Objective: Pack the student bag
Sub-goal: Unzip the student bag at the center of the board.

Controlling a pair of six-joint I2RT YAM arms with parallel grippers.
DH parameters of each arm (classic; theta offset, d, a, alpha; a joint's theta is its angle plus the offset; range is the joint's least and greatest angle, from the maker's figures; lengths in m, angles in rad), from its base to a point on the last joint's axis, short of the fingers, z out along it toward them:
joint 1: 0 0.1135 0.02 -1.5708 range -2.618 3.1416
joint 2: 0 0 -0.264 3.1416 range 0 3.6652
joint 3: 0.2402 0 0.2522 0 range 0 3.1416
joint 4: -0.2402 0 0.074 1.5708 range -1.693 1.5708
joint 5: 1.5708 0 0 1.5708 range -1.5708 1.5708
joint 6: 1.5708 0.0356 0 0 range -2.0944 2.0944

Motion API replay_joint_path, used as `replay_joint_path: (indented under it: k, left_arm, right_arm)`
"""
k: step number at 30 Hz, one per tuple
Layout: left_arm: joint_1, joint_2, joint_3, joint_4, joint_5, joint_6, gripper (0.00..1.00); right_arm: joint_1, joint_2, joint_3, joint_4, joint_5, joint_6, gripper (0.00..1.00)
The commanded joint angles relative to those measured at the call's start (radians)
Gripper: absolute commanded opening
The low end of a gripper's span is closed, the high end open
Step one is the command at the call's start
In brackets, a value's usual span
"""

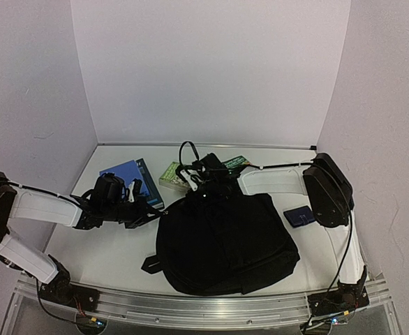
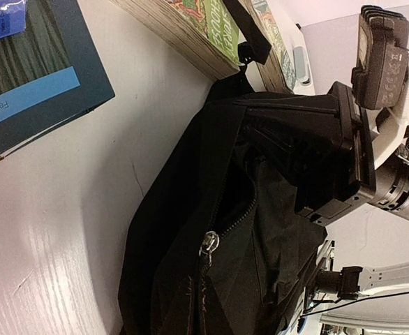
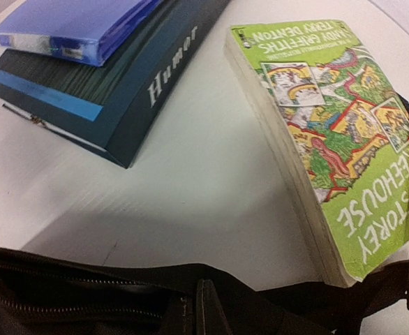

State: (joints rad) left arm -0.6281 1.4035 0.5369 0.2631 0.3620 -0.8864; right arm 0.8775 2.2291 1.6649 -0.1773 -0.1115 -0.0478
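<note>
The bag lies flat on the table, in the middle near the front edge, its top turned toward the back wall. The left gripper sits at the bag's upper left edge with its jaws closed; whether fabric is pinched between them I cannot tell. The right gripper is at the bag's top rim, jaws also closed, the tips right against the zipped edge, and again a hold on the cloth cannot be confirmed. A metal zip pull hangs on the zip line in the left wrist view.

Behind the bag lies a green book; its cover, upside down to the right wrist camera, reads "ANDY GRIFFITHS", "TERRY DENTON" and "STOREY", then "EEHOUSE" with the first letters hidden. A black strap crosses it. Left of it is a dark book with "Humor" in white on the spine and "Feature" on a light blue band of its cover. A blue folder rests on top, with a barcode label too small to read. A small dark blue pouch lies just right of the bag
</note>
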Motion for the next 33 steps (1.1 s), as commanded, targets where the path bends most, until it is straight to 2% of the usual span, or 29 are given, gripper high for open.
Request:
replay_joint_path:
  k: [1,7,15,23,26,28,33]
  left_arm:
    - [0.002,-0.06,0.023,-0.039,-0.031,0.024,0.0]
    - [0.004,-0.084,0.017,-0.068,-0.045,0.029,0.0]
    - [0.003,-0.089,0.009,-0.071,-0.041,0.022,0.0]
    - [0.002,-0.11,-0.025,-0.061,-0.034,0.001,0.0]
    - [0.002,-0.101,-0.026,-0.053,-0.018,0.0,0.0]
    - [0.002,-0.086,-0.024,-0.041,-0.01,-0.002,0.0]
    - [0.002,-0.064,-0.013,-0.019,-0.006,-0.001,0.0]
  right_arm:
    - [-0.011,-0.084,-0.016,0.065,0.245,0.139,0.0]
    - [-0.033,-0.12,-0.05,0.065,0.413,0.3,0.0]
    - [-0.086,-0.146,-0.095,0.058,0.454,0.465,0.0]
    - [-0.131,-0.182,-0.125,0.056,0.413,0.542,0.0]
    - [-0.131,-0.205,-0.12,0.066,0.306,0.48,0.0]
    - [-0.132,-0.231,-0.126,0.078,0.219,0.434,0.09]
    - [-0.132,-0.314,-0.155,0.085,0.058,0.329,0.46]
